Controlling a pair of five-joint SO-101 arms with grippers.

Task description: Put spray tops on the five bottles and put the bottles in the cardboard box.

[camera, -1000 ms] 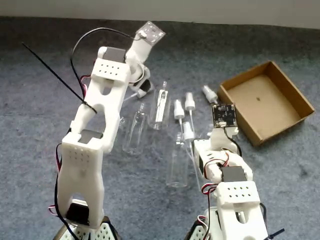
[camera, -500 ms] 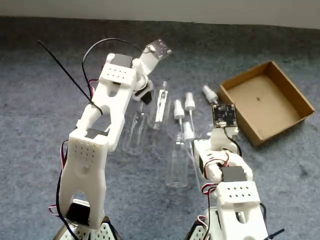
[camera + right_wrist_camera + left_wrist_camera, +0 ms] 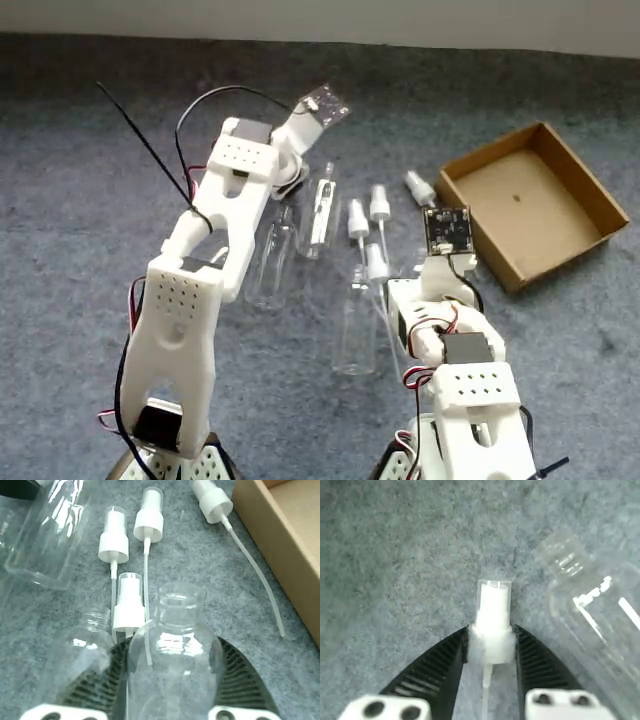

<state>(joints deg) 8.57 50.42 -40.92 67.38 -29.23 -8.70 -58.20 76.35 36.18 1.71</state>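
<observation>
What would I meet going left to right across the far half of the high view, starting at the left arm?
The left arm → clear bottle → first spray top → second spray top → third spray top → cardboard box.

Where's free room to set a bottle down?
Free: carpet left of the left arm; carpet right of the right arm, nearside of the cardboard box; the box's bare floor. Crowded: between the arms, loose bottles and spray tops.

White spray top (image 3: 493,605) pinched in left gripper (image 3: 490,631); clear uncapped bottle (image 3: 175,625) in right gripper (image 3: 172,652). Other tops (image 3: 358,222) and bottles (image 3: 320,210) lie on grey surface (image 3: 90,200), near open cardboard box (image 3: 520,215).
</observation>
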